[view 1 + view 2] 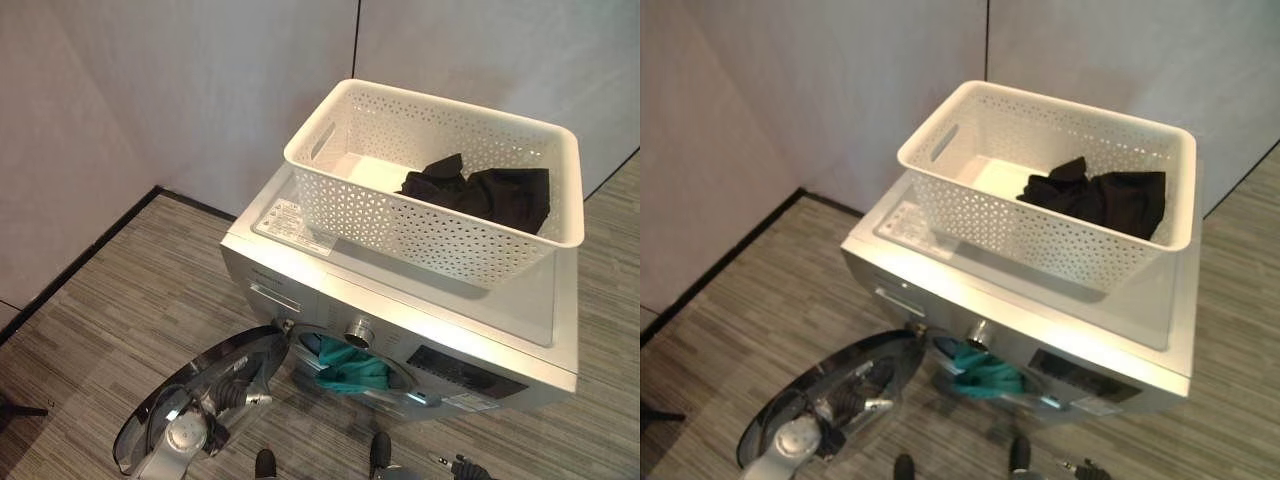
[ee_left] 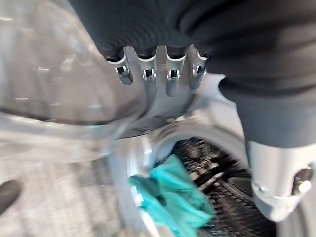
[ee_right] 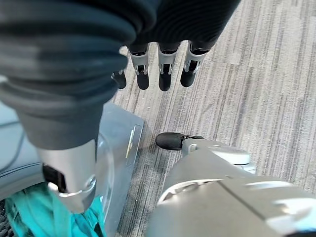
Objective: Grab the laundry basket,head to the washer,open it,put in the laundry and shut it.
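Behind the washer (image 1: 420, 330) door (image 1: 205, 395), the left hand (image 2: 158, 74) blurs, fingers relaxed like the right hand (image 3: 158, 69); a teal cloth (image 1: 350, 370) half hides inside.

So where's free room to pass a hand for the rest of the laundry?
The white perforated laundry basket is bare on its slot-handle side; the black clothes crowd the other end. The silver washer's opening is partly filled by teal cloth.

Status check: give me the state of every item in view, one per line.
Washer: door open.
Washer door: swung wide open.
Teal garment: hanging out of the drum opening.
Laundry basket: upright on the washer top.
Black garment: in the basket.
Left hand: open.
Right hand: open, holding nothing.
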You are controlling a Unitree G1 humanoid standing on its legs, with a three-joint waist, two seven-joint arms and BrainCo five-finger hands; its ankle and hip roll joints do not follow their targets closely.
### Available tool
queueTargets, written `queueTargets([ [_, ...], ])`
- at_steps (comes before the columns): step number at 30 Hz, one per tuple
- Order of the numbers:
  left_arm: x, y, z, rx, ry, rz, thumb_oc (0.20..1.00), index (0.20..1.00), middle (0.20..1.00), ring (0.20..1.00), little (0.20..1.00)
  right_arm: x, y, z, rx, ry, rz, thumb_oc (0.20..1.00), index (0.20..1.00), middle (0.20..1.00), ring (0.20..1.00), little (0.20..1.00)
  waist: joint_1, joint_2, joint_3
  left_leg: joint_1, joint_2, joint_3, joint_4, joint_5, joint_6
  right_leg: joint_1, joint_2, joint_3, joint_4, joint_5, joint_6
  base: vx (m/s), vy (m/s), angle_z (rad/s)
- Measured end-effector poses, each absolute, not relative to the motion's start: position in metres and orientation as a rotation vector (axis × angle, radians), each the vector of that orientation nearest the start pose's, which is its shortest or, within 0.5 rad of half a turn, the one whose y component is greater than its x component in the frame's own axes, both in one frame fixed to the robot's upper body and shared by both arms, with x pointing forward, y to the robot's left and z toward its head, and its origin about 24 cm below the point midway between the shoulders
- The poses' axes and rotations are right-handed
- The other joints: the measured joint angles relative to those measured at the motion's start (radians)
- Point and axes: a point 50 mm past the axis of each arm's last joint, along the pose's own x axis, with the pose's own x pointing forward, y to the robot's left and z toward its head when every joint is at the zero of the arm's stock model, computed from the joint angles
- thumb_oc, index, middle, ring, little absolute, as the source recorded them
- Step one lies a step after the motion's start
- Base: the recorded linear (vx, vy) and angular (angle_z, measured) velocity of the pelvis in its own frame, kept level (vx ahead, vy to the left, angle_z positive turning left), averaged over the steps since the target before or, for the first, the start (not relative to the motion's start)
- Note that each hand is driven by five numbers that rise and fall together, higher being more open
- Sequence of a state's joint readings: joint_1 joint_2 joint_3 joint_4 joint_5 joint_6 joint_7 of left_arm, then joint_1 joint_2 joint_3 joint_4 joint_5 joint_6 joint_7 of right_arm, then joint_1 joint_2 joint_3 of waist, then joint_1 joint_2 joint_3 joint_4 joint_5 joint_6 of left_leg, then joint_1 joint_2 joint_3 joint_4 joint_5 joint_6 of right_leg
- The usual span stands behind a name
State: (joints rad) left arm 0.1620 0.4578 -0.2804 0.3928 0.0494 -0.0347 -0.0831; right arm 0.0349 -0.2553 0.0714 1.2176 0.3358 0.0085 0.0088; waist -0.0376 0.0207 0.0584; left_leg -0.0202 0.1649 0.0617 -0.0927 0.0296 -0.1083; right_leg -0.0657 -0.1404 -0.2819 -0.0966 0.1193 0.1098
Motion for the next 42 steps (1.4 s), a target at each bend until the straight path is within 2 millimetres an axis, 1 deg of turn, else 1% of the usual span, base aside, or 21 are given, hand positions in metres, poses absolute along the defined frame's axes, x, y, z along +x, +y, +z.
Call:
queueTargets([
  [5, 0.171, 0.210, -0.076, 0.448, 0.588, -0.239, 1.000, 1.000, 1.000, 1.000, 1.000, 0.073, -0.239, -0.163, -0.005, 1.249, -0.247, 1.000, 1.000, 1.000, 1.000, 1.000, 0.024, 0.010, -0.023, -0.019, 0.001, -0.021, -0.004, 0.003, 0.003, -0.002, 0.001, -0.013, 0.000, -0.002, -0.001, -0.08, -0.025, 0.10],
  [7, 0.182, 0.195, -0.073, 0.441, 0.551, -0.277, 1.000, 1.000, 1.000, 1.000, 1.000, 0.070, -0.238, -0.164, -0.019, 1.260, -0.236, 1.000, 1.000, 1.000, 1.000, 1.000, 0.021, 0.024, -0.033, -0.049, 0.001, -0.056, -0.004, 0.011, -0.001, -0.006, -0.001, -0.054, 0.000, -0.005, -0.004, -0.11, 0.051, 0.48],
  [10, 0.201, 0.173, -0.063, 0.462, 0.474, -0.363, 1.000, 1.000, 1.000, 1.000, 1.000, 0.079, -0.242, -0.162, -0.034, 1.242, -0.239, 1.000, 1.000, 1.000, 1.000, 1.000, 0.020, 0.039, -0.041, -0.097, 0.001, -0.078, 0.003, 0.026, 0.001, -0.024, -0.007, -0.104, 0.000, -0.009, -0.003, -0.22, 0.087, 0.52],
  [11, 0.207, 0.170, -0.059, 0.463, 0.448, -0.363, 1.000, 1.000, 1.000, 1.000, 1.000, 0.093, -0.241, -0.159, -0.061, 1.207, -0.214, 1.000, 1.000, 1.000, 1.000, 1.000, 0.019, 0.025, -0.032, -0.122, -0.004, -0.081, 0.046, 0.029, -0.022, -0.048, -0.013, -0.092, 0.000, -0.001, -0.013, -0.14, 0.290, -0.37],
  [13, 0.211, 0.171, -0.056, 0.461, 0.433, -0.344, 1.000, 1.000, 1.000, 1.000, 1.000, 0.133, -0.236, -0.147, -0.088, 1.076, -0.181, 1.000, 1.000, 1.000, 1.000, 1.000, 0.014, -0.008, -0.005, -0.146, -0.034, -0.137, 0.185, -0.048, -0.019, -0.066, -0.044, -0.012, 0.010, 0.034, -0.017, -0.10, 0.355, -0.98],
  [15, 0.213, 0.166, -0.055, 0.450, 0.419, -0.349, 1.000, 1.000, 1.000, 1.000, 1.000, 0.145, -0.244, -0.139, -0.096, 1.011, -0.198, 1.000, 1.000, 1.000, 1.000, 1.000, -0.007, 0.006, 0.008, -0.120, -0.035, -0.140, 0.182, -0.098, -0.029, -0.046, -0.036, 0.019, 0.010, 0.038, 0.009, -0.05, 0.317, -0.58],
  [16, 0.217, 0.168, -0.050, 0.462, 0.398, -0.345, 1.000, 1.000, 1.000, 1.000, 1.000, 0.146, -0.244, -0.137, -0.075, 0.993, -0.228, 1.000, 1.000, 1.000, 1.000, 1.000, -0.038, -0.014, 0.009, -0.075, -0.059, -0.124, 0.142, -0.092, -0.019, -0.042, -0.071, 0.033, 0.007, 0.035, 0.012, -0.15, 0.594, -0.23],
  [17, 0.223, 0.171, -0.046, 0.475, 0.380, -0.339, 1.000, 1.000, 1.000, 1.000, 1.000, 0.152, -0.250, -0.131, -0.023, 0.944, -0.276, 1.000, 1.000, 1.000, 1.000, 1.000, -0.045, -0.026, 0.021, -0.074, -0.079, -0.104, 0.146, -0.096, -0.003, -0.037, -0.092, 0.052, 0.010, 0.041, 0.027, -0.12, 0.436, -0.22],
  [18, 0.223, 0.173, -0.046, 0.481, 0.383, -0.335, 1.000, 1.000, 1.000, 1.000, 1.000, 0.152, -0.253, -0.129, -0.008, 0.925, -0.298, 1.000, 1.000, 1.000, 1.000, 1.000, -0.055, -0.032, 0.021, -0.067, -0.097, -0.098, 0.149, -0.101, 0.003, -0.044, -0.106, 0.063, 0.010, 0.043, 0.026, -0.19, 0.495, -0.29],
  [19, 0.224, 0.176, -0.046, 0.487, 0.386, -0.328, 1.000, 1.000, 1.000, 1.000, 1.000, 0.157, -0.262, -0.120, 0.025, 0.862, -0.358, 1.000, 1.000, 1.000, 1.000, 1.000, -0.075, -0.036, 0.026, -0.069, -0.129, -0.075, 0.149, -0.103, 0.026, -0.048, -0.136, 0.086, 0.010, 0.061, 0.042, -0.10, 0.250, -0.25],
  [23, 0.224, 0.175, -0.044, 0.509, 0.377, -0.344, 1.000, 1.000, 1.000, 1.000, 1.000, 0.157, -0.282, -0.103, 0.074, 0.750, -0.475, 1.000, 1.000, 1.000, 1.000, 1.000, -0.111, -0.042, 0.032, -0.054, -0.209, -0.024, 0.187, -0.133, 0.079, -0.054, -0.210, 0.138, 0.015, 0.079, 0.046, -0.17, 0.284, -0.27],
  [25, 0.225, 0.176, -0.044, 0.516, 0.372, -0.342, 1.000, 1.000, 1.000, 1.000, 1.000, 0.154, -0.288, -0.100, 0.098, 0.730, -0.534, 1.000, 1.000, 1.000, 1.000, 1.000, -0.115, -0.041, 0.040, -0.039, -0.216, 0.002, 0.193, -0.144, 0.095, -0.056, -0.215, 0.142, 0.031, 0.110, 0.029, -0.16, 0.141, -0.35],
  [26, 0.226, 0.178, -0.043, 0.518, 0.370, -0.332, 1.000, 1.000, 1.000, 1.000, 1.000, 0.158, -0.291, -0.096, 0.117, 0.697, -0.557, 1.000, 1.000, 1.000, 1.000, 1.000, -0.112, -0.037, 0.045, -0.026, -0.210, 0.010, 0.194, -0.149, 0.102, -0.062, -0.214, 0.143, 0.049, 0.124, 0.028, -0.12, 0.096, -0.31],
  [28, 0.228, 0.183, -0.041, 0.532, 0.370, -0.317, 1.000, 1.000, 1.000, 1.000, 1.000, 0.151, -0.295, -0.097, 0.126, 0.699, -0.594, 1.000, 1.000, 1.000, 1.000, 1.000, -0.113, -0.044, 0.049, -0.011, -0.208, 0.033, 0.203, -0.154, 0.109, -0.086, -0.208, 0.138, 0.080, 0.136, 0.026, -0.08, 0.054, -0.43],
  [29, 0.227, 0.189, -0.041, 0.537, 0.374, -0.297, 1.000, 1.000, 1.000, 1.000, 1.000, 0.147, -0.296, -0.097, 0.138, 0.693, -0.615, 1.000, 1.000, 1.000, 1.000, 1.000, -0.102, -0.053, 0.047, -0.008, -0.212, 0.053, 0.196, -0.167, 0.113, -0.090, -0.206, 0.136, 0.078, 0.124, 0.015, -0.03, -0.012, -0.48],
  [30, 0.227, 0.194, -0.040, 0.536, 0.378, -0.278, 1.000, 1.000, 1.000, 1.000, 1.000, 0.138, -0.298, -0.100, 0.135, 0.712, -0.635, 1.000, 1.000, 1.000, 1.000, 1.000, -0.101, -0.067, 0.046, 0.001, -0.220, 0.063, 0.195, -0.173, 0.118, -0.089, -0.212, 0.137, 0.079, 0.104, 0.024, -0.03, -0.016, -0.43],
  [31, 0.227, 0.196, -0.040, 0.535, 0.385, -0.263, 1.000, 1.000, 1.000, 1.000, 1.000, 0.131, -0.302, -0.101, 0.143, 0.718, -0.673, 1.000, 1.000, 1.000, 1.000, 1.000, -0.104, -0.074, 0.044, 0.002, -0.222, 0.071, 0.202, -0.179, 0.117, -0.087, -0.214, 0.140, 0.077, 0.086, 0.041, 0.01, -0.020, -0.19],
  [34, 0.221, 0.200, -0.046, 0.529, 0.416, -0.240, 1.000, 1.000, 1.000, 1.000, 1.000, 0.112, -0.326, -0.092, 0.173, 0.676, -0.854, 1.000, 1.000, 1.000, 1.000, 1.000, -0.130, -0.059, 0.043, 0.004, -0.202, 0.077, 0.229, -0.203, 0.108, -0.074, -0.195, 0.150, 0.073, 0.056, 0.084, 0.03, -0.008, -0.11],
  [39, 0.223, 0.199, -0.048, 0.522, 0.435, -0.232, 1.000, 1.000, 1.000, 1.000, 1.000, 0.109, -0.353, -0.068, 0.152, 0.547, -1.028, 1.000, 1.000, 1.000, 1.000, 1.000, -0.155, -0.047, 0.038, 0.040, -0.174, 0.093, 0.201, -0.196, 0.091, -0.061, -0.160, 0.162, 0.069, 0.063, 0.085, 0.05, -0.026, -0.15],
  [41, 0.220, 0.198, -0.052, 0.510, 0.449, -0.230, 1.000, 1.000, 1.000, 1.000, 1.000, 0.114, -0.365, -0.049, 0.103, 0.457, -1.083, 1.000, 1.000, 1.000, 1.000, 1.000, -0.165, -0.042, 0.037, 0.073, -0.173, 0.097, 0.174, -0.193, 0.087, -0.041, -0.157, 0.165, 0.064, 0.062, 0.085, 0.05, -0.031, -0.09],
  [42, 0.217, 0.197, -0.054, 0.501, 0.459, -0.228, 1.000, 1.000, 1.000, 1.000, 1.000, 0.120, -0.372, -0.030, 0.046, 0.374, -1.107, 1.000, 1.000, 1.000, 1.000, 1.000, -0.170, -0.036, 0.033, 0.087, -0.174, 0.100, 0.161, -0.192, 0.086, -0.034, -0.157, 0.167, 0.060, 0.061, 0.086, 0.08, -0.038, -0.18],
])
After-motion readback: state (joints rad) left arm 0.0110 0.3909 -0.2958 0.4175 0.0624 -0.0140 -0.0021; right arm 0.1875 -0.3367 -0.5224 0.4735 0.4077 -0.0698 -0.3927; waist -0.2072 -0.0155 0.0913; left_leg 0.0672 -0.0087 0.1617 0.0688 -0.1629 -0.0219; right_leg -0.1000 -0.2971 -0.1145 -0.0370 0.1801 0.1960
